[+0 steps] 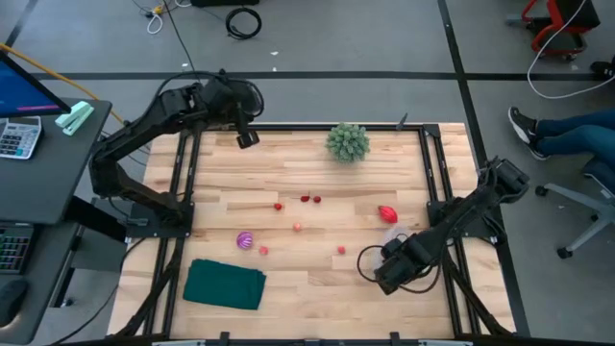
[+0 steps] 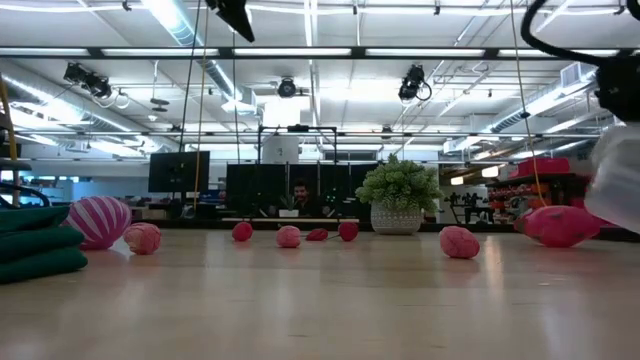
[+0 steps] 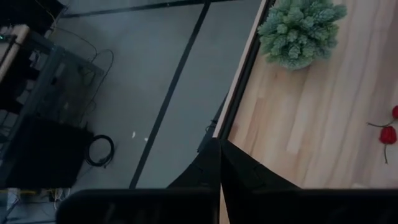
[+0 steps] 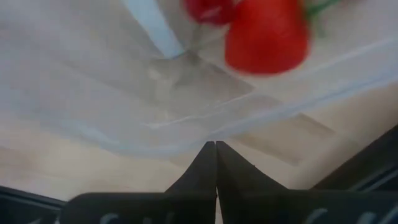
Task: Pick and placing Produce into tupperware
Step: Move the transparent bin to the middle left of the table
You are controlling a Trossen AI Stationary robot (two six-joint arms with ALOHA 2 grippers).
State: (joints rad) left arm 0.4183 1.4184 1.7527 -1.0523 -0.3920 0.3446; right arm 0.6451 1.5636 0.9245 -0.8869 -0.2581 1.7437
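The produce lies scattered on the wooden table: a purple-striped ball (image 1: pixel 244 239) (image 2: pixel 98 220), small red berries (image 1: pixel 309 199) and pink pieces (image 1: pixel 341 250). A larger red piece (image 1: pixel 387 213) (image 4: pixel 267 34) lies at the right. Just near of it is the clear tupperware (image 1: pixel 393 235) (image 4: pixel 186 93); whether the red piece is inside it I cannot tell. My right gripper (image 1: pixel 389 272) (image 4: pixel 215 144) is shut and points down, its tips at the tub's near rim. My left gripper (image 1: pixel 248 137) (image 3: pixel 219 142) is shut and raised over the table's far left edge, holding nothing. My right gripper has its shut fingertips (image 4: pixel 208 152) right at the tupperware's near rim (image 4: pixel 186 134), coming from above. Whether they touch the rim I cannot tell. The tub is tilted up off the table.
A green bushy plant (image 1: pixel 347 141) stands at the far edge and a dark green folded cloth (image 1: pixel 225 284) lies at the near left. Black frame rails (image 1: pixel 428 163) run along the table's sides. A person's legs (image 1: pixel 567 130) show on the floor off the right side.
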